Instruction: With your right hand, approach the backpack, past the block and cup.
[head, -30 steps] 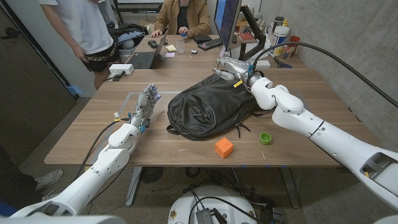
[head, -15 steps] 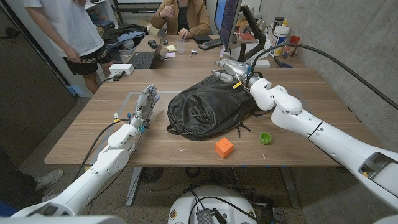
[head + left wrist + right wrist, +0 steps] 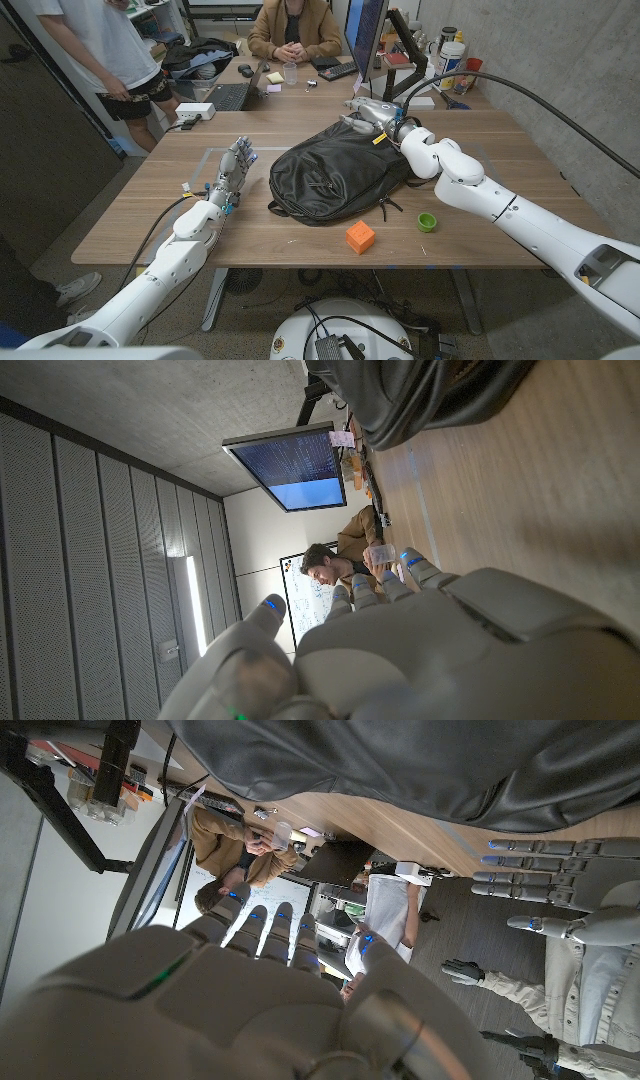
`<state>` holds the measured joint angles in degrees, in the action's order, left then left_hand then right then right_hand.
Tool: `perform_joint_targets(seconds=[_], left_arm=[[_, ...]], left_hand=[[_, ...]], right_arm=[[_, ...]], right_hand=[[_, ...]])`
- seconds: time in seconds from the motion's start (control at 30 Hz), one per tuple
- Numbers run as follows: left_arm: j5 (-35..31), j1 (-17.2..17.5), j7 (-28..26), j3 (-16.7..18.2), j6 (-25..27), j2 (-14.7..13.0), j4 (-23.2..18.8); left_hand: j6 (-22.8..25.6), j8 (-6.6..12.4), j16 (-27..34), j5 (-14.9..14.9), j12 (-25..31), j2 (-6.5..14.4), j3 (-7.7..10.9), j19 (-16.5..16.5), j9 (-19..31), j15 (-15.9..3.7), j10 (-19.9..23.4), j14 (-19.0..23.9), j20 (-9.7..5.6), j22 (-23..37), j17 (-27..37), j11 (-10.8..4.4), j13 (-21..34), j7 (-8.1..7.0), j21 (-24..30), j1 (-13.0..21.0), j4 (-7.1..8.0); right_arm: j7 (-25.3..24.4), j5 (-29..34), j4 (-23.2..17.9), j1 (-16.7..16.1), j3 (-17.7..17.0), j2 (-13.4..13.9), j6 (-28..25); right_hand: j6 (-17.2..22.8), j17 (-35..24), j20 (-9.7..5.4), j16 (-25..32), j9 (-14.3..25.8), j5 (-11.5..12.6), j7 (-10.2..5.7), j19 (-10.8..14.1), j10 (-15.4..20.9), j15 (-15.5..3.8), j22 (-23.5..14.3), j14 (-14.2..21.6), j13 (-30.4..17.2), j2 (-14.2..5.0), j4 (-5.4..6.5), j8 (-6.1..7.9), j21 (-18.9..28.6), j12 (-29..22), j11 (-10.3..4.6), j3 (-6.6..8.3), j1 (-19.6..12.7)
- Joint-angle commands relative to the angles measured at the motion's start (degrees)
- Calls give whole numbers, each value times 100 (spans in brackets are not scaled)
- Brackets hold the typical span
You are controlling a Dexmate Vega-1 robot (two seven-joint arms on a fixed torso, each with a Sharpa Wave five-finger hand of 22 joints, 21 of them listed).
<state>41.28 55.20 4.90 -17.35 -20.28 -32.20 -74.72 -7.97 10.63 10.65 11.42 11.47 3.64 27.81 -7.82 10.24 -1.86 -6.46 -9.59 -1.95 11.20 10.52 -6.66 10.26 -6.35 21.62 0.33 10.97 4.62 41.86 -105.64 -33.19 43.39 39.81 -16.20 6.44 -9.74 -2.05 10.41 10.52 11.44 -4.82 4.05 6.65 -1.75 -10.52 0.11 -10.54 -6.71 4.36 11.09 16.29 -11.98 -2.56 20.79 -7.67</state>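
The backpack (image 3: 335,170) lies on its side at the middle of the wooden counter (image 3: 130,215), black, of smooth leather-like material, slumped and creased, with a strap trailing off its near right corner; its openings are not visible, so its contents cannot be told. 1 green cup (image 3: 427,221) sits on the counter near the front edge, right of the backpack and apart from it; its interior is too small to read. 1 orange block (image 3: 360,236) stands just left of the cup, near the backpack's front edge without touching. The right hand (image 3: 368,110) is at the backpack's far right corner, beyond block and cup, fingers extended and holding nothing; contact with the backpack cannot be confirmed. The left hand (image 3: 231,172) stands left of the backpack, fingers straight and apart, empty.
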Motion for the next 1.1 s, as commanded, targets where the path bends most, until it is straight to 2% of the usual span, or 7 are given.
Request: perform_joint_targets(seconds=[0.03,1.1], left_arm=[[13,26,13,8,-2,0,19],[48,221,-36,74,-46,-58,-119]], left_hand=[[25,28,7,25,-2,647,-18,4,28,-321,24,-22,-332,13,17,-12,22,21,21,31,7],[42,29,9,25,-3,644,-22,1,30,-332,26,-16,-328,12,17,-15,23,8,24,31,6]], right_arm=[[43,44,41,27,46,-29,-12],[166,213,-3,15,149,-55,-59]], right_hand=[[14,-16,-446,3,34,0,1,45,-14,-237,-28,50,-7,-90,-5,-11,-20,-5,6,-18,-30],[3,-17,-465,0,34,-2,-5,58,-18,-240,-32,43,-7,-118,-1,-9,-72,-4,-1,-89,-52]])
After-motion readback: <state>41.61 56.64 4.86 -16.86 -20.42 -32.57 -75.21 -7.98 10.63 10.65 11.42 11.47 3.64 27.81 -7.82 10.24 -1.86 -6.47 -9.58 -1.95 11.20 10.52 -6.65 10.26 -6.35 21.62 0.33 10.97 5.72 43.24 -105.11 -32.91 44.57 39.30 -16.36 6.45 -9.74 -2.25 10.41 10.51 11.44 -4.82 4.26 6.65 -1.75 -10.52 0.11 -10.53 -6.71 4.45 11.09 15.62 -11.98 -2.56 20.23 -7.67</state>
